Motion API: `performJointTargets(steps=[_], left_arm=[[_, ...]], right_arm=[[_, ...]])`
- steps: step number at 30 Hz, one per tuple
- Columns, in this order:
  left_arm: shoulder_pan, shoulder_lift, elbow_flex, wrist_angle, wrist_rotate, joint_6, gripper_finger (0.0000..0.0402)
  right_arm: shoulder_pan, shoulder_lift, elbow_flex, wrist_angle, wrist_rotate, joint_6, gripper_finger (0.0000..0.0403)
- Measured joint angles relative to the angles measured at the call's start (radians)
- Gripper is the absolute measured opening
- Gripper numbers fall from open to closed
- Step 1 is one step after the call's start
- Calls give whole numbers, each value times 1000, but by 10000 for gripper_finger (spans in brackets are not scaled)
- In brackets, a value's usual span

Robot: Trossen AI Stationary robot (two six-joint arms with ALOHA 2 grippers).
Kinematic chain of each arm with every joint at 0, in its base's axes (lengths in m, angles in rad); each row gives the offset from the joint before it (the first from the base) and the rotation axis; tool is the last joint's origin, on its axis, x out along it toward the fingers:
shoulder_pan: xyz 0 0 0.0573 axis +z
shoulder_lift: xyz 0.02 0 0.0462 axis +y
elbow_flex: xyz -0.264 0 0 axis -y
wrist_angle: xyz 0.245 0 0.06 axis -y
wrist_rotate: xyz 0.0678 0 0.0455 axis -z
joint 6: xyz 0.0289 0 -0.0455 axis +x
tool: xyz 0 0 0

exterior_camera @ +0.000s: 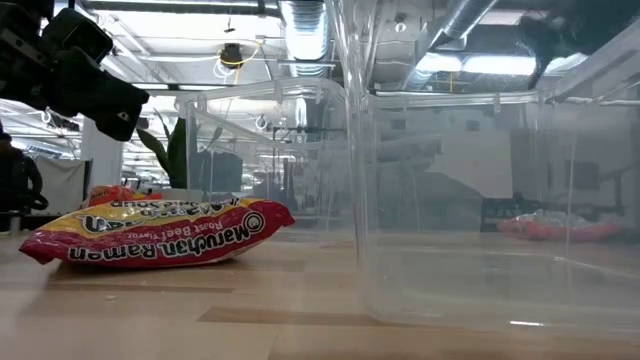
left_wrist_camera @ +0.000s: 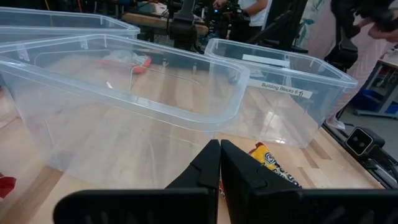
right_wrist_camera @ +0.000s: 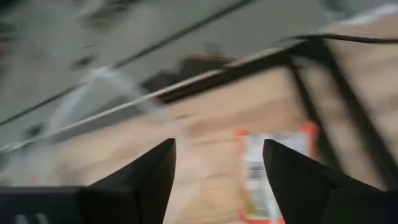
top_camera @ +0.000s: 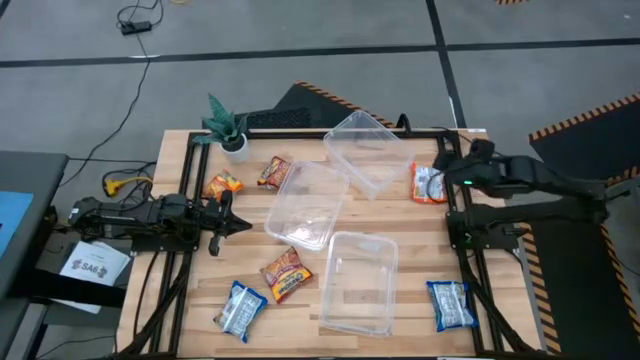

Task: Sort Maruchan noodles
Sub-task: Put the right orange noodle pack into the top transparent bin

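Six noodle packets lie flat on the wooden table. Two are dark red-and-yellow, two are blue-and-white, and two are orange. My left gripper is shut and empty at the table's left, beside the middle clear tub. Its wrist view shows the fingers together, with a red-and-yellow packet beyond them. My right gripper is open above the far right, with the orange packet just past its fingers.
Three clear plastic tubs stand on the table: one at the far middle, one in the middle, one near the front edge. A small potted plant stands at the far left corner. Black frame rails run along both sides.
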Motion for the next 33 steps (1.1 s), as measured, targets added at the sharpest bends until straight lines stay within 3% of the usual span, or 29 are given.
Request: performJointTargets(steps=[6, 12, 19, 25, 33], left_arm=[[0, 0, 0, 0, -1, 0, 0], [0, 0, 0, 0, -1, 0, 0], [0, 0, 0, 0, -1, 0, 0], [0, 0, 0, 0, -1, 0, 0], [0, 0, 0, 0, -1, 0, 0]], right_arm=[[-270, 180, -37, -100, -232, 81, 268], [-619, 232, -141, 162, -566, -295, 268], [-901, 323, -204, 255, -650, -450, 268], [-954, 412, -297, 402, -764, -487, 268], [-949, 523, -323, 540, -763, -494, 261]])
